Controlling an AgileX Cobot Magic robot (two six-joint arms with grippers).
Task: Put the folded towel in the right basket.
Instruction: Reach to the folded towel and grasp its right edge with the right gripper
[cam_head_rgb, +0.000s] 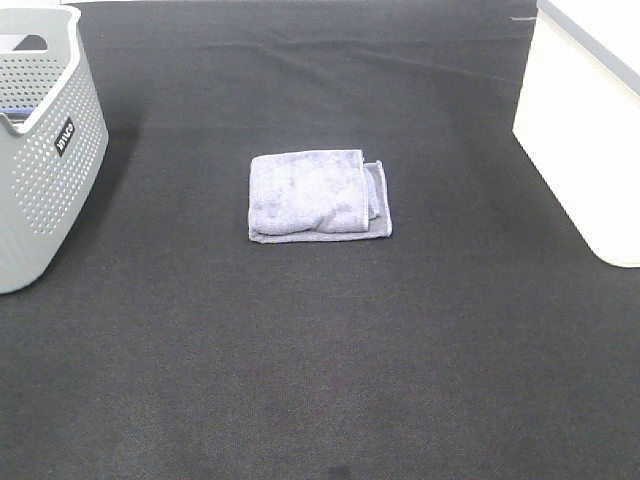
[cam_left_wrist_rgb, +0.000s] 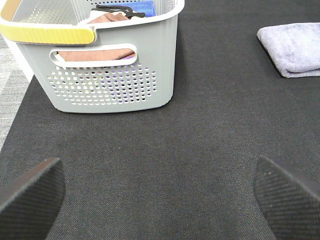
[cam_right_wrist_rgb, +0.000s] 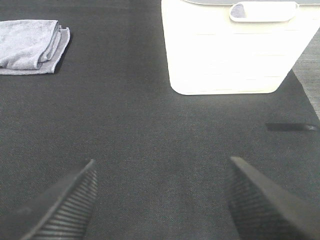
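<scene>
Black cloth (cam_head_rgb: 320, 380) fills the whole high view. The white basket (cam_head_rgb: 580, 130) stands at the right edge, the grey basket (cam_head_rgb: 45, 170) with holes at the left edge. The folded towel (cam_head_rgb: 318, 195) lies flat in the centre, well apart from both. The left gripper (cam_left_wrist_rgb: 156, 170) and the right gripper (cam_right_wrist_rgb: 162, 167) are spread wide, holding nothing.

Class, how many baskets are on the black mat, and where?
2. The gray perforated basket stands at the left edge of the mat; the white basket at the right edge, with the folded towel between them. More could sit outside the frames.
</scene>
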